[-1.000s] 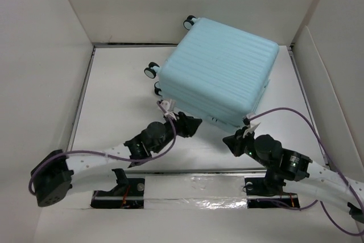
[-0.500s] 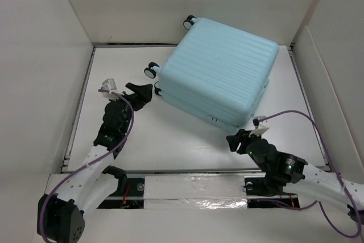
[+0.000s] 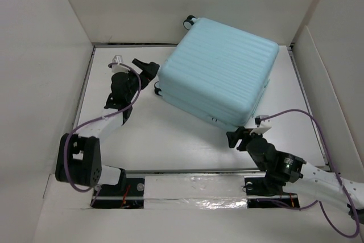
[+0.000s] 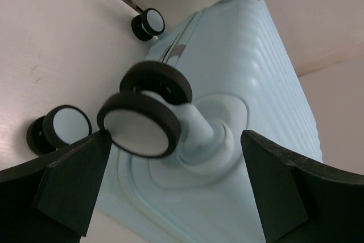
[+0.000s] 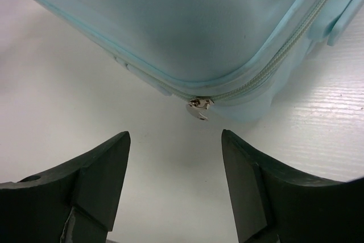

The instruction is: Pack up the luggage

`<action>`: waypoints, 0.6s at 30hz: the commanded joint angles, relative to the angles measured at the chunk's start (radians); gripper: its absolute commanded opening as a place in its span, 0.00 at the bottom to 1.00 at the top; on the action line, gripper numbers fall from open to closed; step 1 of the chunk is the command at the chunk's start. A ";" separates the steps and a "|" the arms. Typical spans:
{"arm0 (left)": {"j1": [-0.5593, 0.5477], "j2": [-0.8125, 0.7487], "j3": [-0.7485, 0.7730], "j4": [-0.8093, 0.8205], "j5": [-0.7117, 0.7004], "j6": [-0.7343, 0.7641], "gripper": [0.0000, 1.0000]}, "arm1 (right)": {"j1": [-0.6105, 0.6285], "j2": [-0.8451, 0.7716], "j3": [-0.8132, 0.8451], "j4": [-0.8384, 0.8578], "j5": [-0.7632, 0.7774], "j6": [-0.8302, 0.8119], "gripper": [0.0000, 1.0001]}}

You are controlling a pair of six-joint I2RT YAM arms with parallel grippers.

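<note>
The luggage is a pale aqua ribbed suitcase lying flat and zipped shut at the back right of the white table. My left gripper stands open at its left corner. In the left wrist view a black-and-white wheel sits between the spread fingers, with the shell behind it and nothing gripped. My right gripper hangs open just short of the near corner. In the right wrist view the silver zipper pull lies a little ahead of the gap between the fingertips, under the shell.
White walls box in the table on the left, back and right. A cardboard flap leans in at the right. A strip of shiny tape runs along the near edge between the arm bases. Purple cables trail off both arms.
The left arm swung from the suitcase's near edge out left and back to its wheel corner, opening wide. The right gripper moved slightly closer to the near corner and opened.
</note>
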 commanded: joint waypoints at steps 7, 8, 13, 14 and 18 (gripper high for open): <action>0.038 0.218 0.198 0.148 0.094 -0.068 0.99 | -0.006 -0.094 -0.021 0.042 -0.050 -0.035 0.72; 0.038 0.232 0.211 0.142 0.095 -0.068 0.99 | -0.006 -0.095 -0.021 0.040 -0.052 -0.035 0.72; 0.038 0.300 0.229 0.220 0.114 -0.109 0.99 | -0.006 -0.094 -0.023 0.030 -0.049 -0.035 0.72; 0.038 0.309 0.226 0.240 0.117 -0.122 0.99 | -0.006 -0.092 -0.021 0.028 -0.047 -0.035 0.72; 0.038 0.343 0.188 0.406 0.129 -0.185 0.90 | -0.015 -0.083 -0.020 0.011 -0.029 -0.017 0.72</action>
